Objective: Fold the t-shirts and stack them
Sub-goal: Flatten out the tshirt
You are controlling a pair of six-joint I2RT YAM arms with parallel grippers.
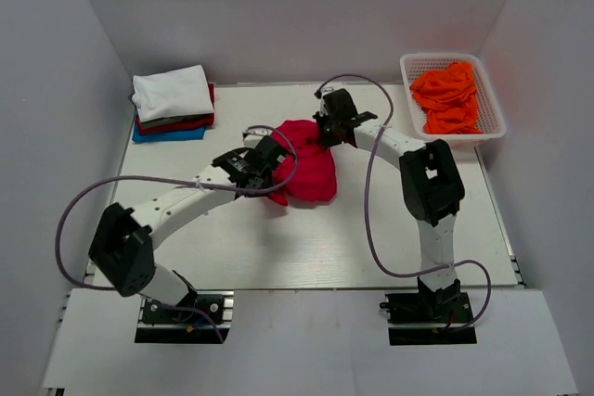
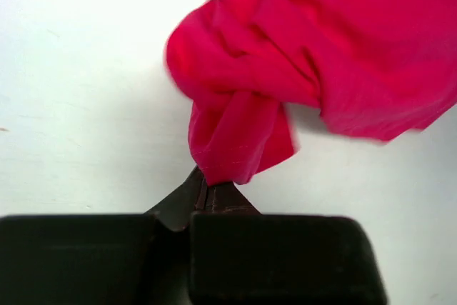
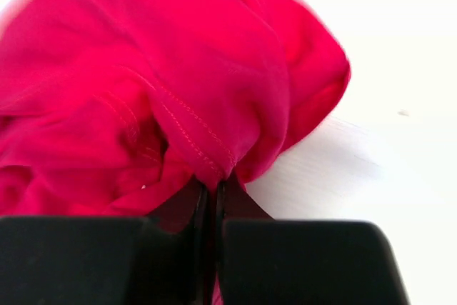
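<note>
Crumpled crimson t-shirt sits bunched between both grippers, with the left gripper clamped on a twisted fold and the right gripper pinching its stitched hem.

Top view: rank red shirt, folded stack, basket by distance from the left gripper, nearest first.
From the left gripper:
1. red shirt, pinched in that gripper, mid-table just to its right.
2. folded stack, far-left corner.
3. basket, far-right corner, holding orange shirts.
</note>
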